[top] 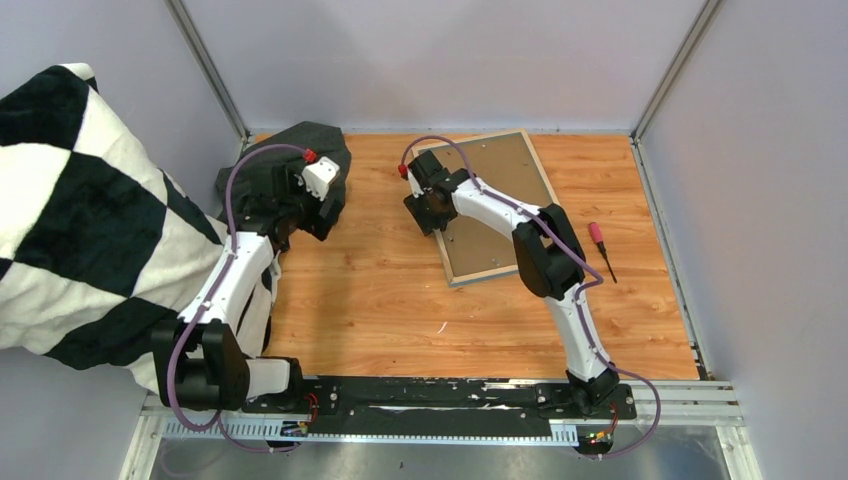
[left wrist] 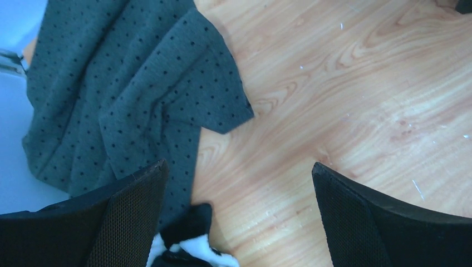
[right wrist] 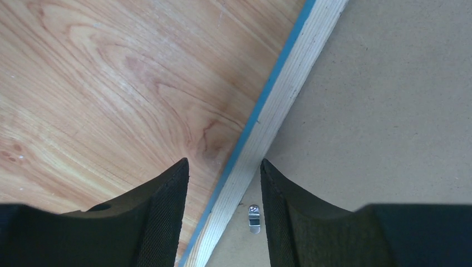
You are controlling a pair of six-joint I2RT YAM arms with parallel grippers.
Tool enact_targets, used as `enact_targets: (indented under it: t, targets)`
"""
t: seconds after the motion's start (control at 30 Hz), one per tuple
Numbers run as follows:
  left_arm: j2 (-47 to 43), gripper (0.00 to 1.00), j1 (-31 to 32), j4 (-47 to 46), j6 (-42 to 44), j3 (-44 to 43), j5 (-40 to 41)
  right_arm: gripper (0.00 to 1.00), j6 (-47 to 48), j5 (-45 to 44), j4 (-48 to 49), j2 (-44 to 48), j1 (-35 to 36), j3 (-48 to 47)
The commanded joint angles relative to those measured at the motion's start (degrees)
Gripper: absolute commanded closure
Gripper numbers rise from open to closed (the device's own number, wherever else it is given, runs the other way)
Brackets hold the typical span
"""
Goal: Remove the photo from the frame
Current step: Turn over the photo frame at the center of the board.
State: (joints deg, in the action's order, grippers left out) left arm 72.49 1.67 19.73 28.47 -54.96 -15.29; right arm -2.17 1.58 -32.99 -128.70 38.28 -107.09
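The frame (top: 497, 272) lies face down at the back middle of the table. Its pale wood rail (right wrist: 289, 94) with a thin blue line along it frames the brown backing board (top: 520, 165). The photo is hidden beneath that board. My right gripper (top: 425, 205) stands over the frame's left rail, one finger on the table side and one over the board (right wrist: 389, 111). Its jaws (right wrist: 224, 164) are part-way apart with the rail between them and gaps either side. A small metal tab (right wrist: 254, 218) sits just inside the rail. My left gripper (left wrist: 239, 169) is wide open and holds nothing.
A dark dotted cloth (left wrist: 128, 94) lies bunched at the back left under my left gripper (top: 290, 205). A black-and-white checked fabric (top: 80, 220) fills the left side. A red-handled screwdriver (top: 601, 245) lies right of the frame. Grey walls close in the table.
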Motion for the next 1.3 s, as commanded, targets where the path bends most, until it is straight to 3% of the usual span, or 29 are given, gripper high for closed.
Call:
enact_targets:
  t: [0.0,0.1,0.2,0.33,0.47,0.7,0.87,1.0,1.27]
  targets:
    - [1.5,0.00,-0.1,-4.5,4.1,-2.3,-1.6,0.49,-0.6,-3.4,-0.8,-2.1,1.3,-0.5]
    - [0.5,0.00,-0.1,-4.8,10.5,-1.7,-9.6,0.51,-0.8,-3.3,-0.8,-2.4,1.5,-0.1]
    - [-0.7,0.00,-0.1,-9.7,13.7,0.9,-13.4,0.59,-1.5,-2.5,-0.8,-2.1,1.8,0.7]
    - [0.8,0.00,-0.1,-13.0,16.1,0.9,-15.5,0.79,-1.1,-1.0,-0.8,-2.3,1.9,0.8]
    - [3.2,0.00,0.0,-8.8,24.4,-0.2,-19.4,0.99,-1.1,3.2,-0.8,-1.6,1.8,1.4]
    - [1.3,0.00,0.1,-12.0,43.8,9.0,-23.9,1.00,0.3,8.2,-0.9,6.9,1.0,4.8]
    - [2.5,0.00,2.2,-15.3,47.8,11.4,-22.5,1.00,1.9,11.0,-2.1,13.0,0.5,7.3]
    - [4.5,0.00,7.5,-18.4,52.5,13.5,-16.3,1.00,4.0,13.7,-2.7,16.9,0.2,9.8]
    - [10.4,0.00,15.4,-25.7,53.5,14.0,-10.5,1.00,5.1,19.2,-3.2,21.6,0.2,13.9]
